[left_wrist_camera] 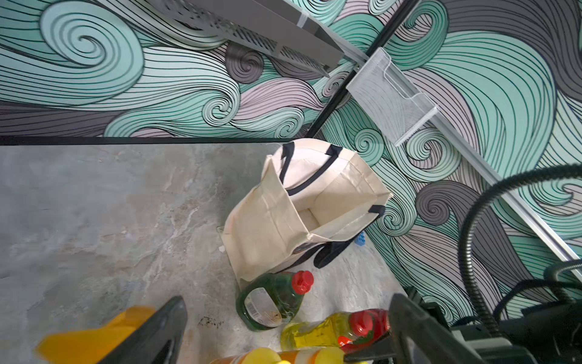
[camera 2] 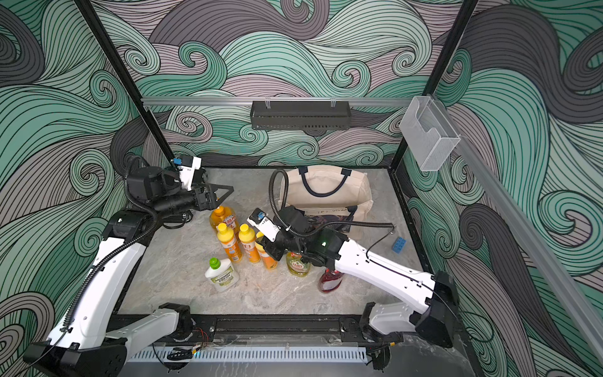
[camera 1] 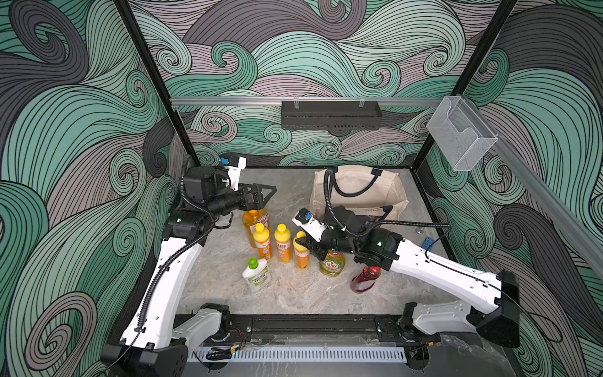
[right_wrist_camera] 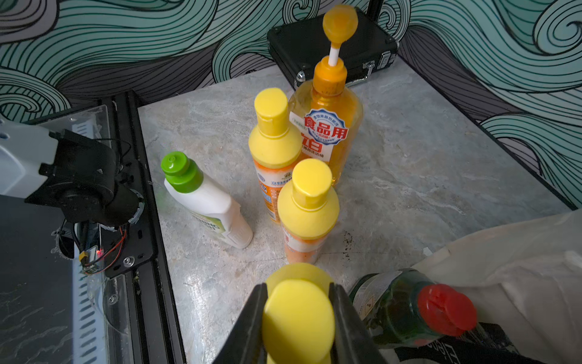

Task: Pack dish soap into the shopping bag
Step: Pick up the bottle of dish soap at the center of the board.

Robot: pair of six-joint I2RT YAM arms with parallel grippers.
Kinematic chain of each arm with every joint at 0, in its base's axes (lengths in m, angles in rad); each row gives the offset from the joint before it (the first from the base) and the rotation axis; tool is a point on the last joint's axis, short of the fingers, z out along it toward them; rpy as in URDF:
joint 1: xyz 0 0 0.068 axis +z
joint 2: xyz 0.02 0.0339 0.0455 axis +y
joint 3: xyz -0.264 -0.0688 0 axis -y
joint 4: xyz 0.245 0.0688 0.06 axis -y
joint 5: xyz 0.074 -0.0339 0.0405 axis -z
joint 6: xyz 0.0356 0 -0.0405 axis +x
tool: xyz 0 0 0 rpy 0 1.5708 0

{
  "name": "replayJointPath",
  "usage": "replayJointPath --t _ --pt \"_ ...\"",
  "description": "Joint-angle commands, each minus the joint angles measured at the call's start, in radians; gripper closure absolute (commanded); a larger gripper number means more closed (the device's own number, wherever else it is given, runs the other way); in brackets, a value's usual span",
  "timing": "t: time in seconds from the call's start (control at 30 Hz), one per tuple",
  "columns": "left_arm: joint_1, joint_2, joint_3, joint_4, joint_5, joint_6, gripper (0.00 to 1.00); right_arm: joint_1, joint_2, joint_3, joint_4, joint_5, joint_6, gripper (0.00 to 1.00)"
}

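Right gripper (right_wrist_camera: 297, 288): jaws clamped on the yellow cap of an orange plastic dish-soap bottle (camera 1: 301, 256). It is gripped at the narrow top, probably because neighbouring bottles crowd the body. Whether its base has left the grey marbled tabletop (camera 1: 228, 277) cannot be determined.

Directly ahead of the fingers stand 2 matching orange yellow-capped bottles (right_wrist_camera: 310, 201), and beyond them a tall orange pump bottle (right_wrist_camera: 327, 132). A white green-capped bottle (right_wrist_camera: 204, 201) stands off to one side. A dark green red-capped bottle (right_wrist_camera: 393, 305) sits just beside the gripper, close to the cream canvas shopping bag with navy handles (camera 1: 359, 189). The bag stands behind the wrist, mouth open, with no bottle visible inside.

Left gripper (camera 1: 266, 192): jaws wide apart, holding nothing, poised by the pump head.

Assessment: 0 bottles packed.
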Motion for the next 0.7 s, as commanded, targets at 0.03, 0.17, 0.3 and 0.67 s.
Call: replayJointPath --t 0.03,0.17,0.3,0.67 --pt "-0.034 0.019 0.052 -0.025 -0.015 0.013 0.01 -0.032 -0.024 0.128 0.041 -0.010 -0.001 1.00" --pt "-0.055 0.054 0.079 -0.054 -0.029 0.013 0.01 -0.049 0.009 0.236 -0.051 -0.015 0.007 1.00" --pt "-0.075 0.094 0.112 -0.093 -0.053 0.023 0.01 -0.057 0.021 0.323 -0.133 0.008 0.003 1.00" --pt "-0.091 0.117 0.095 -0.080 -0.075 0.036 0.02 -0.076 0.051 0.531 -0.238 0.059 -0.017 1.00"
